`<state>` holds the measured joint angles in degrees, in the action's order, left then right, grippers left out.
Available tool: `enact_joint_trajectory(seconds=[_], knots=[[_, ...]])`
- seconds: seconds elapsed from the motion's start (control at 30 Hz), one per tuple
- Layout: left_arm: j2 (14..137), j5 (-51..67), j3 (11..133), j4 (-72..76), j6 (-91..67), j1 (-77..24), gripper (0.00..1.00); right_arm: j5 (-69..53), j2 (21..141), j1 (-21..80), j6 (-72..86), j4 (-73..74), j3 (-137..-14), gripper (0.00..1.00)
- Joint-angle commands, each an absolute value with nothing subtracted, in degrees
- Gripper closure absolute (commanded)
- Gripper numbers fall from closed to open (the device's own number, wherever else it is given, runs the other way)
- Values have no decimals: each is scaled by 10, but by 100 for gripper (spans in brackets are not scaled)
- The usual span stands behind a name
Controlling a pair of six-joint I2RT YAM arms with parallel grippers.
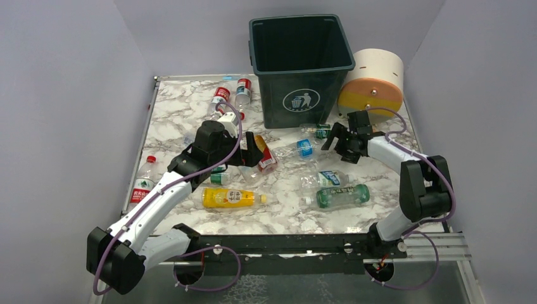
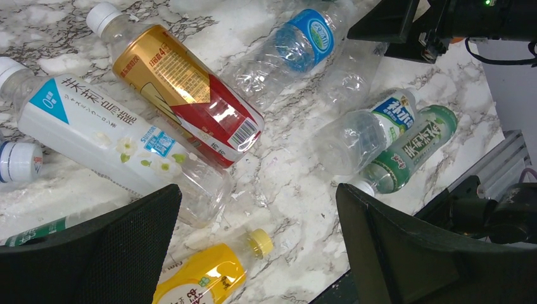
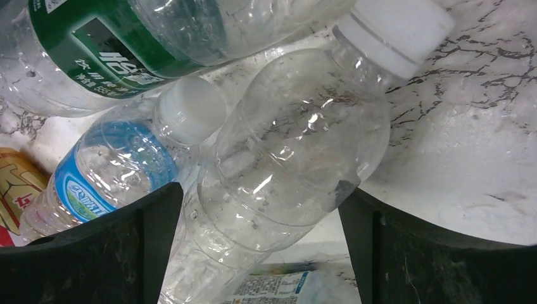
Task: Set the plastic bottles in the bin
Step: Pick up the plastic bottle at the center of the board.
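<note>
The dark green bin (image 1: 301,63) stands at the back of the table. Several plastic bottles lie in front of it: a yellow-orange one (image 1: 231,197), a green one (image 1: 339,196), a red-and-gold one (image 2: 183,95), a blue-labelled clear one (image 1: 297,150). My left gripper (image 1: 250,152) is open and empty above the marble (image 2: 258,196), with the yellow bottle's cap (image 2: 259,242) showing between its fingers in the wrist view. My right gripper (image 1: 335,140) is open around a clear unlabelled bottle (image 3: 297,152). Its right finger (image 3: 405,247) touches the bottle. Its left finger (image 3: 126,240) stands a little apart.
A cream-and-orange cylinder (image 1: 373,79) lies right of the bin. Two red-labelled bottles (image 1: 231,94) lie at the back left, another (image 1: 143,183) at the left edge. A white-labelled bottle (image 2: 107,136) and a green-labelled clear bottle (image 3: 101,50) lie close to the grippers.
</note>
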<state>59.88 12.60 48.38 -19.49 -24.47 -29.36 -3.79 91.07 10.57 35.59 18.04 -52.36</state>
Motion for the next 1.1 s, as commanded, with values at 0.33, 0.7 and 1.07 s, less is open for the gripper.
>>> enact_joint_trajectory(seconds=[0.33,0.7,1.07], knots=[[581,131,493,-193,-254,-304,1,-30,909,109,358,148,-496,27],[570,127,489,-194,-259,-305,1,-36,827,109,359,178,-517,42],[568,132,495,-198,-264,-306,1,-36,731,109,350,234,-556,47]])
